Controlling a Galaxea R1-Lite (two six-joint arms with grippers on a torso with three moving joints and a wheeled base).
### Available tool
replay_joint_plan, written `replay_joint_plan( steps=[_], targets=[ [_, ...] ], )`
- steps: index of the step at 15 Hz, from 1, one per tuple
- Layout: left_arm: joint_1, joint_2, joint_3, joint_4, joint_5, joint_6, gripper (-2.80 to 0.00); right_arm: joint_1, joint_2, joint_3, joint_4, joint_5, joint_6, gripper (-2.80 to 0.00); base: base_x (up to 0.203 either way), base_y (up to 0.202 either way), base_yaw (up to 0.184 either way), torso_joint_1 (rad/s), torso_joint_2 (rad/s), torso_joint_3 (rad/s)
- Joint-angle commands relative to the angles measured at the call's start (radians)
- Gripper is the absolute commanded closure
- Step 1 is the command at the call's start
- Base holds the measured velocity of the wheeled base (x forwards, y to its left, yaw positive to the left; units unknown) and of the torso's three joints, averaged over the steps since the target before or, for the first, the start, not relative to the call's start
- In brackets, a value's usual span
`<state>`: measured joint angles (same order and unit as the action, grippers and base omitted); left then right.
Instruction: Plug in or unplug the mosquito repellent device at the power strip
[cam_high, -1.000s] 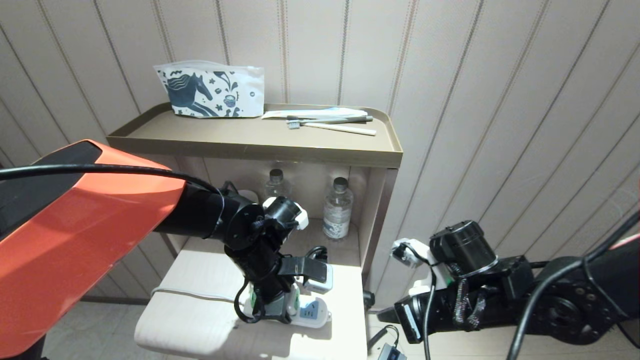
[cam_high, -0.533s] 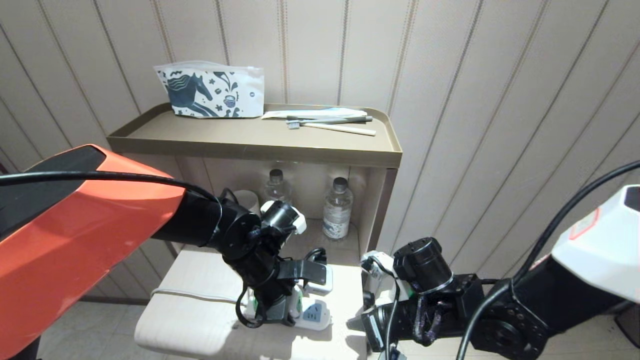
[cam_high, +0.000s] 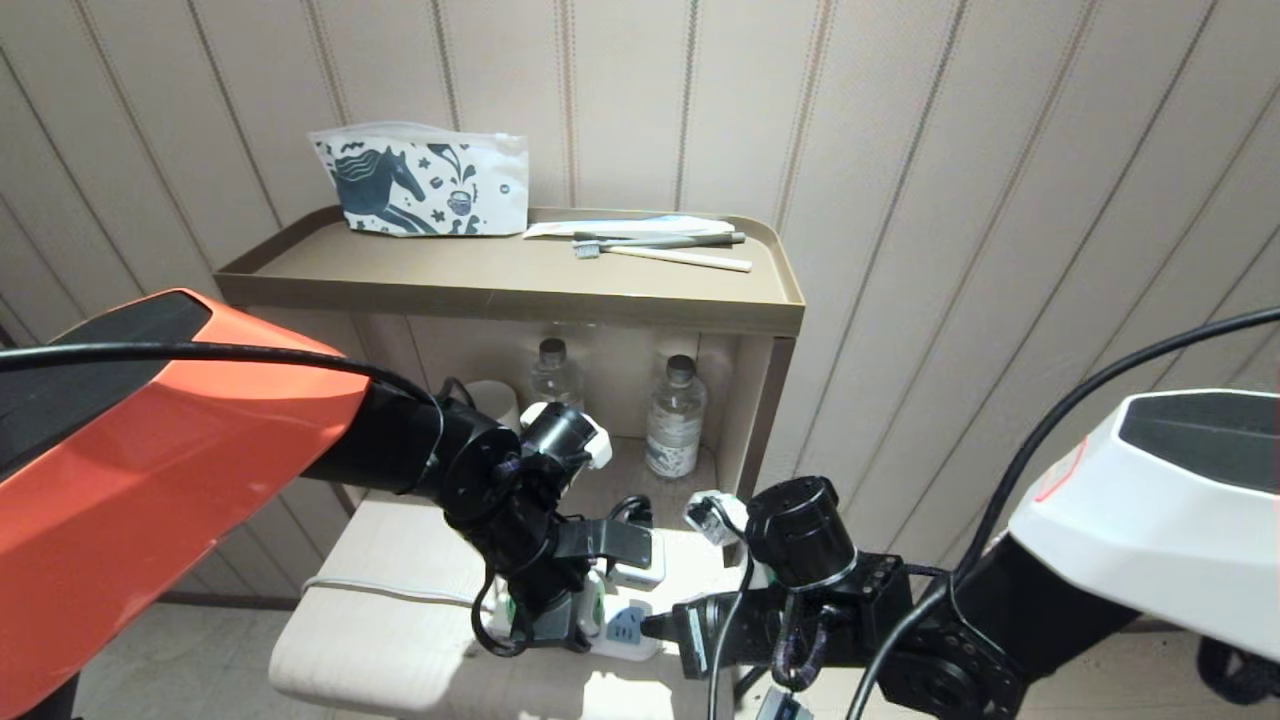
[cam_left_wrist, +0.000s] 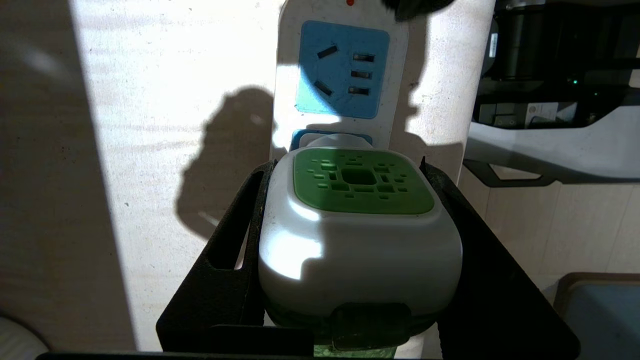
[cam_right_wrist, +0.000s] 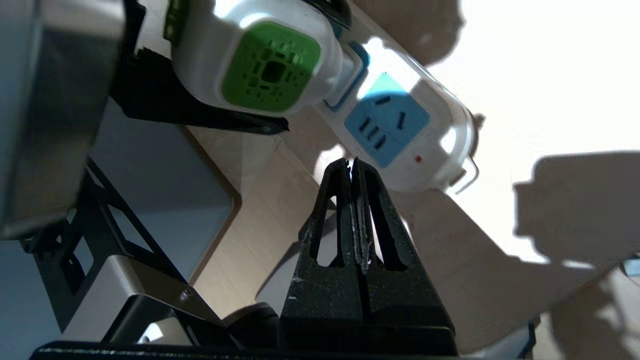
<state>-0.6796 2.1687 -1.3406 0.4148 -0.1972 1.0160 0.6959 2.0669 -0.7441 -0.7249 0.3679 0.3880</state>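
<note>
Nearest the camera, the right pincer (cam_right_wrist: 352, 167) hangs with its fingers pressed together and nothing between them, its tips just beside the free end of the power strip (cam_right_wrist: 400, 135); the strip, white with light blue socket faces, lies flat on the pale wooden bench (cam_high: 400, 600); a little farther along it, the left pincer (cam_left_wrist: 350, 210) is pinching the mosquito repellent device (cam_left_wrist: 357, 220), one black finger on each side of its white cap with the green centre; the device sits at the strip's second socket face, right against it, though how deep its plug goes cannot be told; behind them, two clear water bottles (cam_high: 675, 415) stand in the cabinet's open shelf; farthest, on the brown top tray (cam_high: 500, 275), rest a horse-printed pouch (cam_high: 420, 180) and toothbrushes (cam_high: 660, 245).
</note>
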Motion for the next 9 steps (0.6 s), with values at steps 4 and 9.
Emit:
replay_joint_plan(
  steps=[4, 9],
  targets=[
    [0.0, 0.005, -0.003, 0.002, -0.001, 0.008, 0.0, -0.003, 0.059, -0.026, -0.007, 0.004, 0.005, 0.0, 0.0, 0.0, 0.0, 0.0, 0.0, 0.0],
    [0.0, -0.003, 0.009, -0.019, -0.046, -0.001, 0.0, -0.004, 0.111, -0.053, -0.003, 0.007, 0.006, 0.0, 0.0, 0.0, 0.0, 0.0, 0.0, 0.0]
  ],
)
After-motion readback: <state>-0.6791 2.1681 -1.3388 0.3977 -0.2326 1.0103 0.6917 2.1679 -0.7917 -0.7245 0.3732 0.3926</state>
